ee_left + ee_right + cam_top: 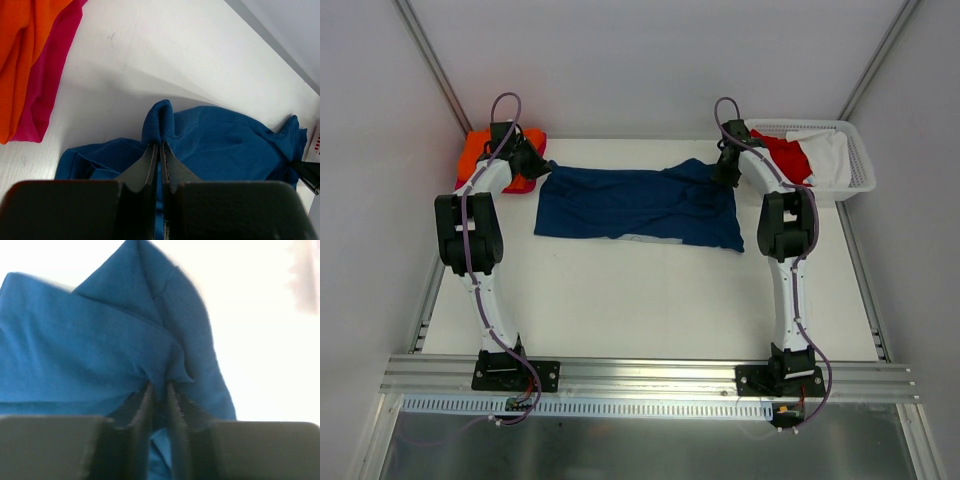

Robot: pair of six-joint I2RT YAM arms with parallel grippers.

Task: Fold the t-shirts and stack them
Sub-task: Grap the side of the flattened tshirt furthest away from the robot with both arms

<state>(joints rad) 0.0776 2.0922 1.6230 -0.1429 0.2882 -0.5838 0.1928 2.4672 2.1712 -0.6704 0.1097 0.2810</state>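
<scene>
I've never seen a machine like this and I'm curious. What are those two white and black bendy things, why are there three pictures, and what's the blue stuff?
Those are two robot arms bolted to a table. One picture comes from a camera looking down from above. The other two come from little cameras on each arm's wrist, so you see its fingers up close. The blue stuff is a navy t-shirt spread out on the table. The left gripper and the right gripper each pinch a fold of it. Orange and pink shirts lie at the far left. A white basket at the far right holds red and white cloth.
</scene>
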